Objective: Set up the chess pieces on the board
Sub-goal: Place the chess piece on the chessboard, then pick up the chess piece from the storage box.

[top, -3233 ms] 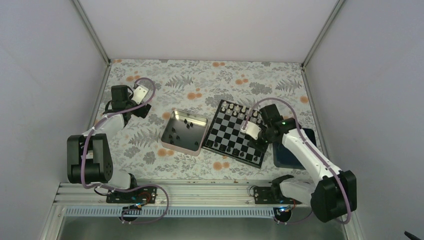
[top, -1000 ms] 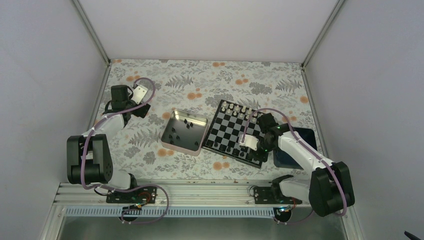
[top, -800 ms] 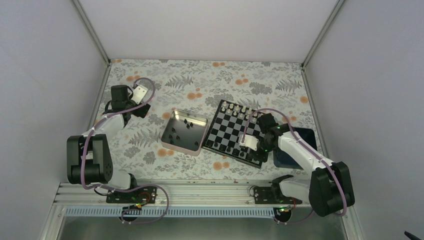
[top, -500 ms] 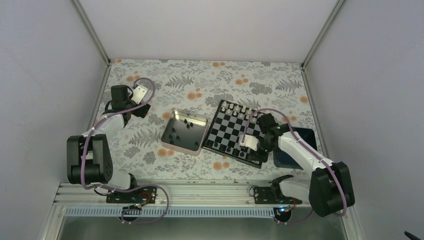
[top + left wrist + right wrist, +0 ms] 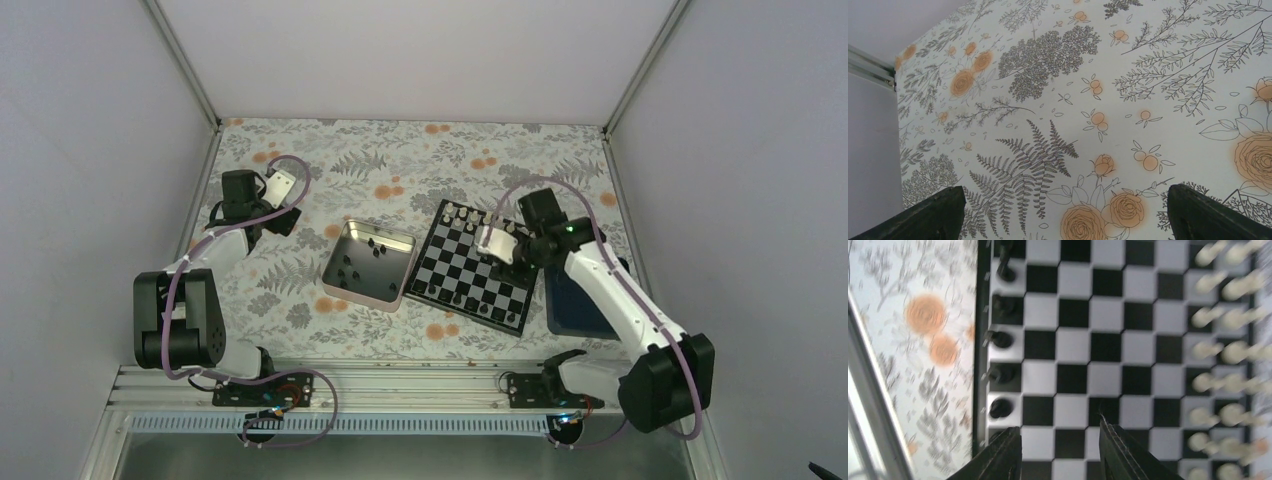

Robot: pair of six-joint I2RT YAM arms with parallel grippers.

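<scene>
The board (image 5: 452, 262) lies right of centre, checkered black and silver-white. Black chess pieces (image 5: 1000, 373) stand in a row along its near edge (image 5: 462, 298), on the left in the right wrist view. More black pieces (image 5: 360, 262) lie in the tin. My right gripper (image 5: 497, 255) hovers above the board's right half, open, with nothing between its fingers (image 5: 998, 455); only bare squares (image 5: 1060, 450) show in the gap. My left gripper (image 5: 285, 218) rests far left, away from the board, wide open (image 5: 1063, 220) over the floral cloth.
A silver square tin (image 5: 340, 290) sits just left of the board. White pieces (image 5: 470, 214) line the board's far edge. A dark blue tray (image 5: 578, 305) lies right of the board, partly under my right arm. Enclosure walls surround the table.
My right gripper has opened and lifted, moving from the board's near edge toward its far right part. The left arm has not moved.
</scene>
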